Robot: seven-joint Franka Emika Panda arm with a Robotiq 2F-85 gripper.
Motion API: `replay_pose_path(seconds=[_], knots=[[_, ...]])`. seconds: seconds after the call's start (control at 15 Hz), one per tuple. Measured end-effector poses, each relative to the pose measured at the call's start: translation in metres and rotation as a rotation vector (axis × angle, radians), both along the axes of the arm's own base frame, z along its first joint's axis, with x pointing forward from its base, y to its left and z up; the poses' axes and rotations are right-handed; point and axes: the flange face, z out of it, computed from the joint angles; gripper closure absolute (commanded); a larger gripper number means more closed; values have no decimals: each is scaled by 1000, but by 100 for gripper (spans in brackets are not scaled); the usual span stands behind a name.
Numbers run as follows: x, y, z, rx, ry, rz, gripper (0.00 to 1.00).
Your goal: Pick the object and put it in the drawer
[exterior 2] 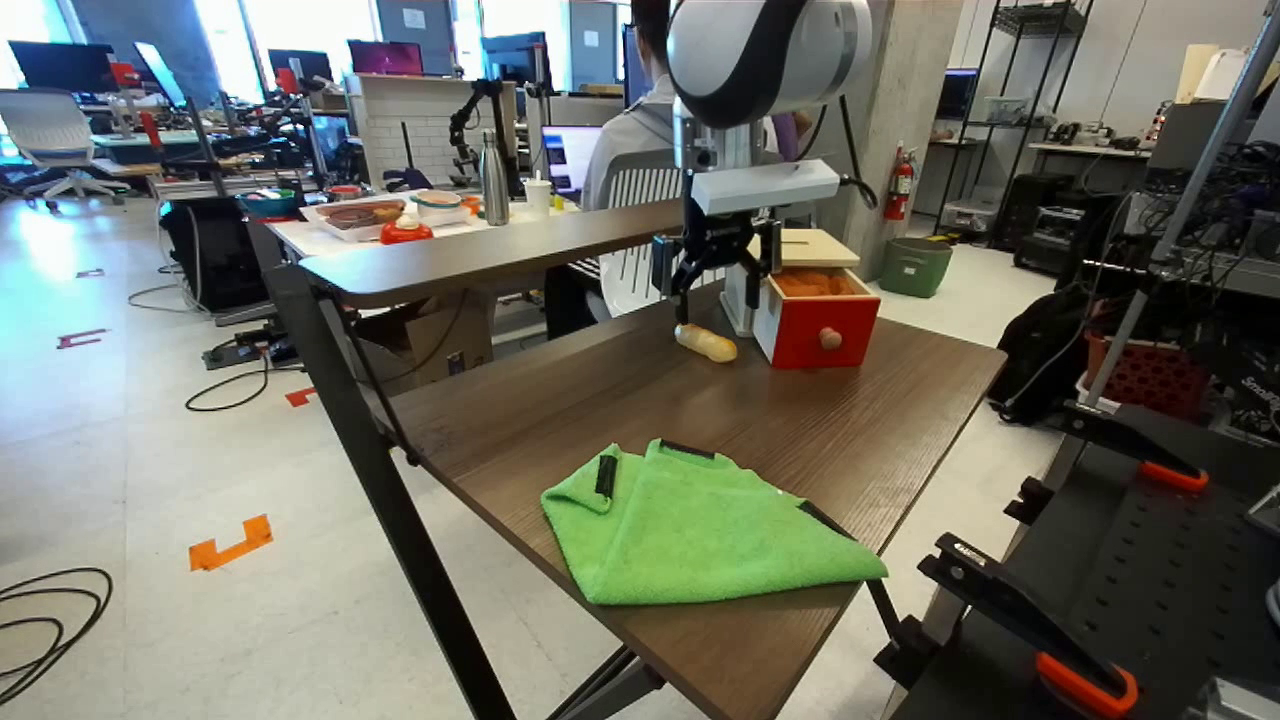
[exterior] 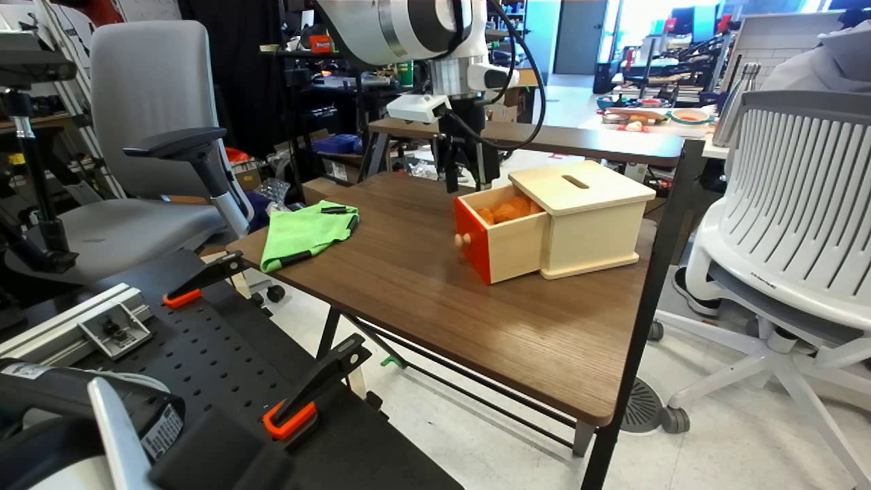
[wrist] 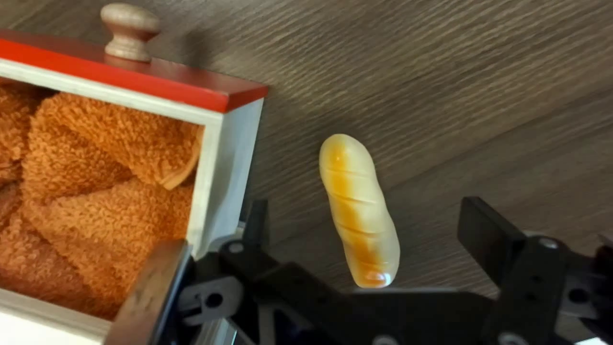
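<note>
Claw [exterior 2: 717, 303]: fingers [wrist: 488, 239] set wide apart. One bread-shaped object [wrist: 360, 211] lies on the table [exterior: 408, 252], appearing between the fingers in the wrist view, axis from 11 to 5 o'clock. One drawer [wrist: 232, 158] at the object's 9 o'clock extends from one cabinet [exterior: 595, 235]; one knob [wrist: 129, 33], orange cloth [wrist: 119, 211] inside. In an exterior view, one green cloth [exterior: 303, 235] lies at the drawer's 9 o'clock.

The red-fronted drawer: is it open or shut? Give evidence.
Open: in an exterior view, the drawer juts from its wooden cabinet; the wrist view shows orange cloth inside.
</note>
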Motion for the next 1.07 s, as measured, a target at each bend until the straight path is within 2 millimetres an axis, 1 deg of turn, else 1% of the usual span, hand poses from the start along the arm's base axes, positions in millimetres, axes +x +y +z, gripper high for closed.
replay_pose_path(seconds=[0.27, 0.47, 0.93, 1.0, 1.07], knots=[[10, 1, -13, -5, -5, 7, 0], [16, 5, -16, -8, -15, 14, 0], [23, 14, -39, -17, -10, 31, 0], [24, 13, -41, -19, -11, 31, 25], [25, 12, -43, -21, -12, 30, 26]])
